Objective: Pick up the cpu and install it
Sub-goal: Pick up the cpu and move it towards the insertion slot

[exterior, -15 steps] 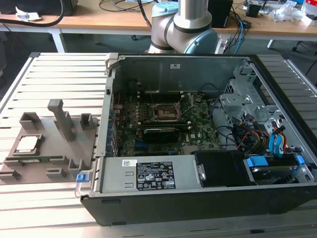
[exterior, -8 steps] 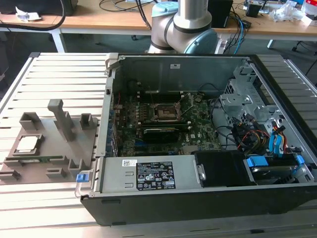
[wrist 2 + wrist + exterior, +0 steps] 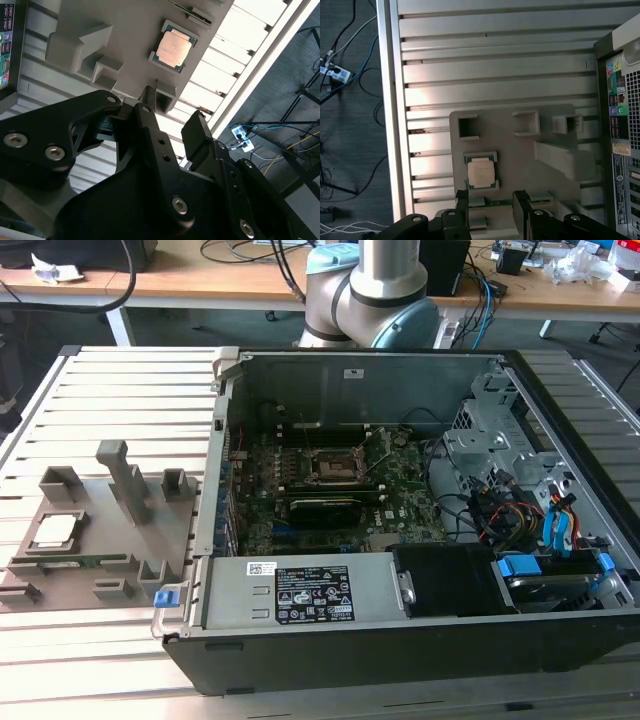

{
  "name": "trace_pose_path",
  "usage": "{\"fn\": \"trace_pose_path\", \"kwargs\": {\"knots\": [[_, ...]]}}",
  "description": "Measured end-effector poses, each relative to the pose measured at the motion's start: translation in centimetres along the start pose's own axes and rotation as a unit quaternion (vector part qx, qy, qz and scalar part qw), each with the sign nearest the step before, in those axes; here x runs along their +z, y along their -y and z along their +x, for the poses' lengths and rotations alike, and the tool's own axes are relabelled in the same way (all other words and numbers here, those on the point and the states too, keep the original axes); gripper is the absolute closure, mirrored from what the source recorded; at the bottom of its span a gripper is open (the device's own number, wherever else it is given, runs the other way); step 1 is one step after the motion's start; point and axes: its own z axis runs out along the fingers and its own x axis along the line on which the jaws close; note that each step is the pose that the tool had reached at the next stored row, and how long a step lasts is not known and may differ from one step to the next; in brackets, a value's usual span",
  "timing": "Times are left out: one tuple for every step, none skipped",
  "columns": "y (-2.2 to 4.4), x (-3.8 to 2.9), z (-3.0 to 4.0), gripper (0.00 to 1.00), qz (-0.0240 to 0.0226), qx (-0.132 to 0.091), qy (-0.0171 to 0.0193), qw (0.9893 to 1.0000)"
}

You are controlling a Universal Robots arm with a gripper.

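Presently, item one: the cpu, a small flat square chip with a dull silvery lid and a thin dark green rim. It lies flat and lid-up in a shallow square pocket of the grey fixture plate, not yet lifted. Item two: the fixture plate, carrying several empty pockets and upright posts, rests on the slatted aluminium bench at the exterior view's left, just beside the open computer case. Item three: the gripper, black, with its two fingers apart and nothing between them. In the first wrist view it hangs over the fixture plate close to the cpu without touching it, and in the second wrist view the chip lies beyond the fingertips. Item four: the motherboard inside the case, with the dark cpu socket near its middle, well apart from the chip. Item five: the arm, rising at the far side of the case. Handling note, by judgement: the chip should be light, stiff and thin, its smooth lid slippery and its underside contacts easily damaged. Take it by two opposite edges, level. The pocket's rim leaves little edge exposed, so the fingers must straddle it squarely.
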Motion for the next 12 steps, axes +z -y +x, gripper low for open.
{"fn": "trace_pose_path", "kwargs": {"knots": [[0.00,0.07,0.00,0.52,0.0000,0.000,0.0000,1.0000],[0.00,0.13,0.00,0.52,0.0000,0.000,0.0000,1.0000],[0.00,0.28,0.01,0.52,0.0000,0.000,0.0000,1.0000],[0.00,0.34,0.01,0.52,0.0000,0.000,0.0000,1.0000],[0.00,0.40,0.01,0.52,0.0000,0.000,0.0000,1.0000],[0.00,0.50,0.01,0.52,0.0000,0.000,0.0000,1.0000],[0.00,0.59,0.02,0.52,0.0000,0.000,0.0000,1.0000],[0.00,0.68,0.02,0.52,0.0000,0.000,0.0000,1.0000],[0.00,0.80,0.02,0.52,0.0000,0.000,0.0000,1.0000],[0.00,0.89,0.03,0.52,0.0000,0.000,0.0000,1.0000],[0.00,1.09,0.03,0.52,0.0000,0.000,0.0000,1.0000],[0.00,1.20,0.04,0.52,0.0000,0.000,0.0000,1.0000]]}}
